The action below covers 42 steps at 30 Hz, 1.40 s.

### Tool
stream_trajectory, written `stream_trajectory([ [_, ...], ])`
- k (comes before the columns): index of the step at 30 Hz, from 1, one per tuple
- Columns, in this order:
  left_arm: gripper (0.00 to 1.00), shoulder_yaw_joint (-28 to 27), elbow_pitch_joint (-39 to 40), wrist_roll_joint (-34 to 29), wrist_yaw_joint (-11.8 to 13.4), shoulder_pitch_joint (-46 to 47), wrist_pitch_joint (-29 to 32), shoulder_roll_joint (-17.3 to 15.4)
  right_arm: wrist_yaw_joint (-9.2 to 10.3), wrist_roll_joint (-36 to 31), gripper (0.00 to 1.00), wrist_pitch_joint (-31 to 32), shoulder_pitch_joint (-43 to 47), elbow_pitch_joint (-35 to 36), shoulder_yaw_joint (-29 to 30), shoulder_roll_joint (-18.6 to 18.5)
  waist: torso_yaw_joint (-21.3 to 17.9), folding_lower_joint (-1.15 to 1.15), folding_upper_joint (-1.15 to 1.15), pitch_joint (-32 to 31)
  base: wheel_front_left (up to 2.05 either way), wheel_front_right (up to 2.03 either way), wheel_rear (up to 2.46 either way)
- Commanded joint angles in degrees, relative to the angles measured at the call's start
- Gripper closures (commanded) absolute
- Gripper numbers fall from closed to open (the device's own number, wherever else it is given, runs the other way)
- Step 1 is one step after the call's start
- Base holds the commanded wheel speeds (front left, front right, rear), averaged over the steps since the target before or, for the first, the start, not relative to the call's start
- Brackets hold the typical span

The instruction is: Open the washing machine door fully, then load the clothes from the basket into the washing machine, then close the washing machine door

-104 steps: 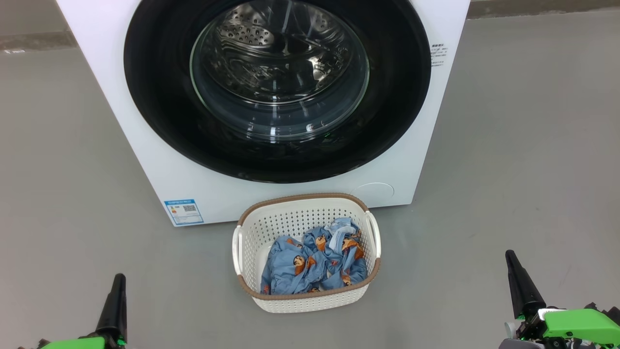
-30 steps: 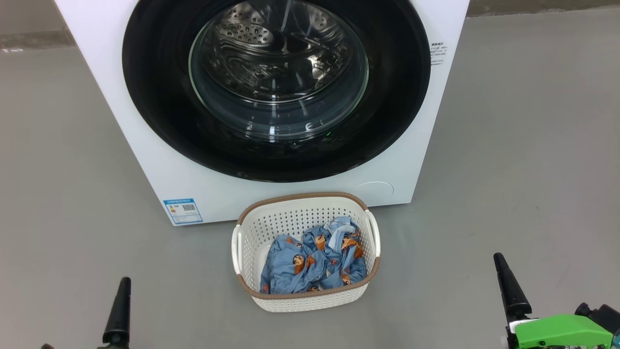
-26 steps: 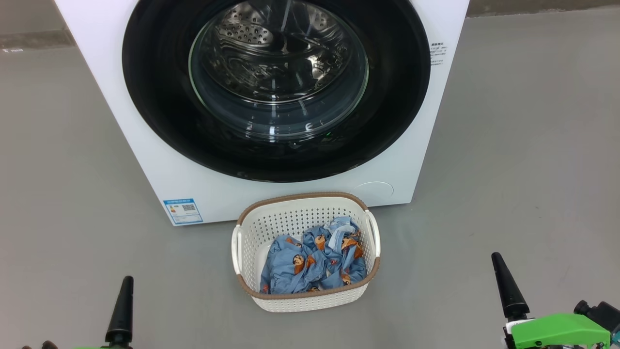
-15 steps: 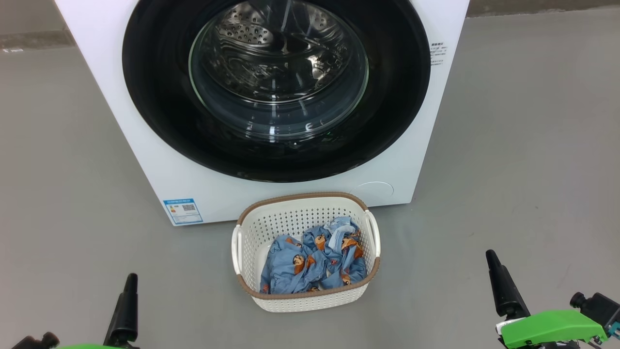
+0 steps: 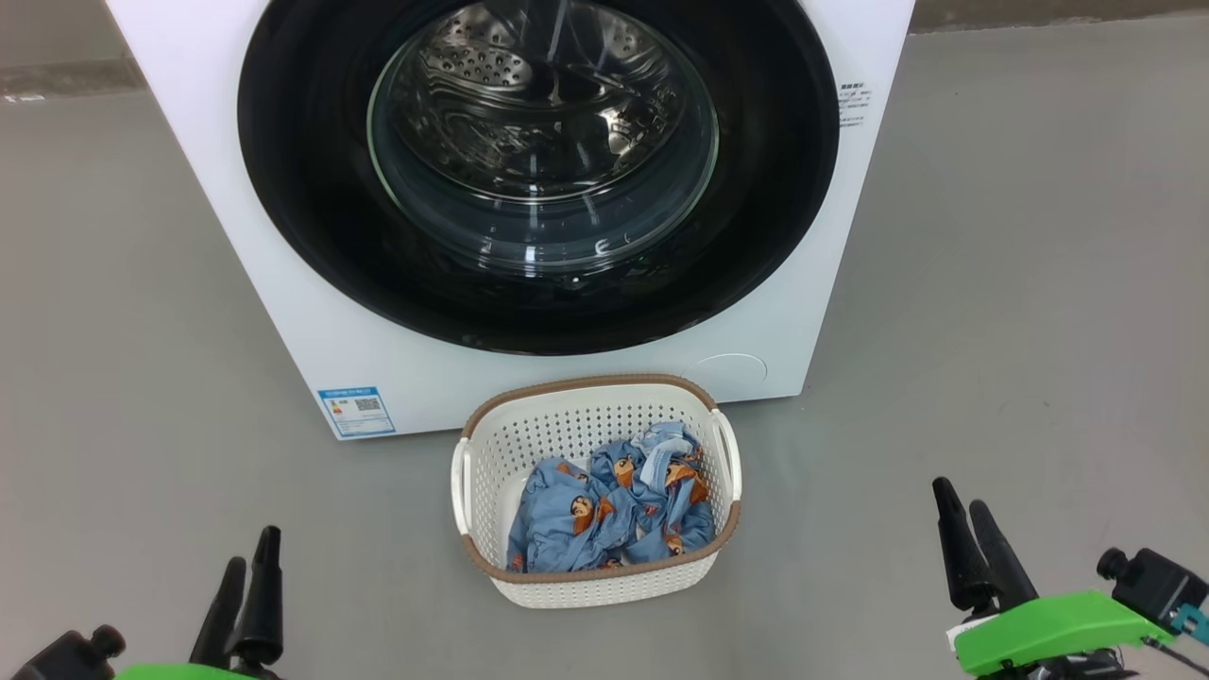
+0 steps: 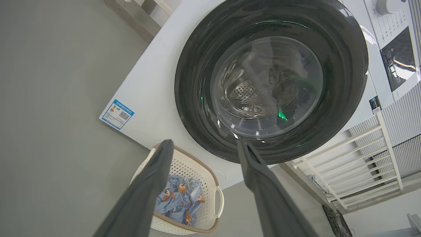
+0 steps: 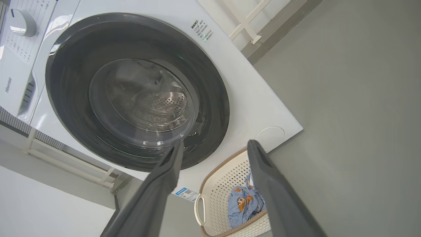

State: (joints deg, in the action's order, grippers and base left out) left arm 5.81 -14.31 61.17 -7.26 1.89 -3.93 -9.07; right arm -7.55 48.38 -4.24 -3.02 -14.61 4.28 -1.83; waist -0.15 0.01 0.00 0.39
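Two grippers, and both are wide open with nothing in them. My left gripper (image 5: 250, 552) and my right gripper (image 5: 959, 499) hang low, well in front of the washing machine (image 5: 312, 321), one to each side, both pointing at it.

The washing machine door (image 5: 543, 142) is shut, flat on the front of the washing machine. It is big and round, shiny black with a clear glass middle. Opening it is the first job, and it is not done yet.

The door is ahead of me and higher than both grippers, in the middle between them. It is round, so it has no long side. I think my right gripper is a little closer to the washing machine than my left. I cannot make out a handle, so I cannot tell which edge to pull.

The basket (image 5: 586, 586) sits on the floor (image 5: 1039, 283) just in front of the washing machine, under the door. The clothes (image 5: 614, 515), blue with little orange bears, are piled inside it.

My right wrist view shows the word "Hisense" (image 7: 8, 85) on the top part of the washing machine, near a round knob (image 7: 21, 21). A blue sticker (image 5: 357, 412) with a square code is on its front, at the bottom corner on my left. Tiny words (image 5: 855, 104) beside the door on my right are too small to read.
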Motion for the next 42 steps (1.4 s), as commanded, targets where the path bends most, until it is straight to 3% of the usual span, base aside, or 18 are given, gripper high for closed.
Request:
stream_trajectory([
  [1, 0.00, -0.8, 1.8, -2.0, -0.1, 2.6, -0.9, -1.7, 0.03, -2.2, 0.00, -0.7, -3.0, 1.9, -1.1, -0.5, 0.0, 0.00, 0.00, 0.0, 0.00, 0.00, 0.00],
  [42, 0.00, 1.0, 4.0, -27.4, -0.2, 1.6, -7.7, -5.8, 0.05, -31.1, 0.00, -7.4, -4.6, 2.9, -2.3, -0.9, 0.1, 0.00, 0.00, -1.0, 0.00, 0.00, 0.00],
])
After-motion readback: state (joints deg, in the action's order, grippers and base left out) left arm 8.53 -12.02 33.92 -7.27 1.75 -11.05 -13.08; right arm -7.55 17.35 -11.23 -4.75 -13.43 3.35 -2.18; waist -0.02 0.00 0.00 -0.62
